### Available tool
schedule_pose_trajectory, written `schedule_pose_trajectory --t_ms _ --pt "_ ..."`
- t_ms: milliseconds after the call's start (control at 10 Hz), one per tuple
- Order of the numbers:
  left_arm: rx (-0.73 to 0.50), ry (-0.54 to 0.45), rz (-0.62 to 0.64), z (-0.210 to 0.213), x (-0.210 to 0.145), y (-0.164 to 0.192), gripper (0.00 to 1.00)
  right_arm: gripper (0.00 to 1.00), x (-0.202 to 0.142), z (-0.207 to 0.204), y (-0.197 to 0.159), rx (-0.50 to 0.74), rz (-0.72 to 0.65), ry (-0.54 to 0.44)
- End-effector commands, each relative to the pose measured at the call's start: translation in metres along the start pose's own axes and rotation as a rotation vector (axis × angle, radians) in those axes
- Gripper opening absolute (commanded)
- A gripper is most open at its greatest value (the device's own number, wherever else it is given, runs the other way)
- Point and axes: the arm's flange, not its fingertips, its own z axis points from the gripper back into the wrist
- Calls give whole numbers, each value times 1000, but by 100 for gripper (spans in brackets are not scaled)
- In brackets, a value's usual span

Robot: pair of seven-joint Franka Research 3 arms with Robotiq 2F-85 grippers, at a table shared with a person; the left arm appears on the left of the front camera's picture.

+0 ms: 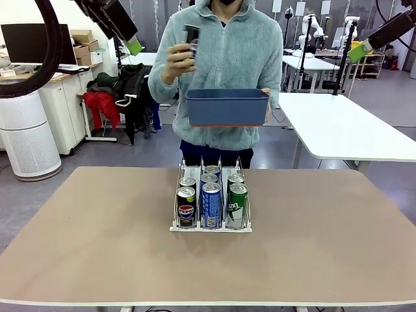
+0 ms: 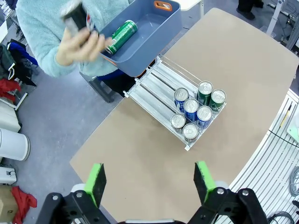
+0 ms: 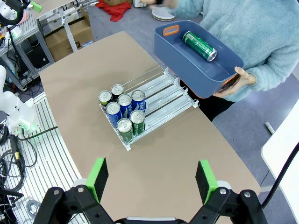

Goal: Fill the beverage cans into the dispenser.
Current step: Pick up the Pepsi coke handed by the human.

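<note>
I am holding my left gripper (image 2: 149, 179) and right gripper (image 3: 151, 178) wide apart and empty, high over the table (image 1: 97, 247). Seven beverage cans (image 1: 211, 201) are standing at the front of the dispenser (image 2: 154, 88). Beyond it, a person (image 1: 221, 65) is holding a black can (image 1: 191, 38) beside a blue bin (image 1: 227, 107) with a green can (image 2: 120, 36) in it.

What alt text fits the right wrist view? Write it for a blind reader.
Seven beverage cans stand bunched at one end of a clear dispenser on a tan table. Beyond it, a person in a fleece holds a blue bin with one green can lying inside. Open green-padded fingers frame the bottom edge.
</note>
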Motion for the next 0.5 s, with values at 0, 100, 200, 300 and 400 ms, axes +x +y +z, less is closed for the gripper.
schedule_pose_trajectory --t_ms 0,100,200,300,400 --pt "0 1 0 0 -1 0 100 100 0 -1 1 2 2 2" --pt "0 1 0 0 -1 0 100 100 0 -1 1 2 2 2" --pt "0 1 0 0 -1 0 100 100 0 -1 1 2 2 2" --pt "0 1 0 0 -1 0 100 100 0 -1 1 2 2 2" --pt "0 1 0 0 -1 0 100 100 0 -1 1 2 2 2"
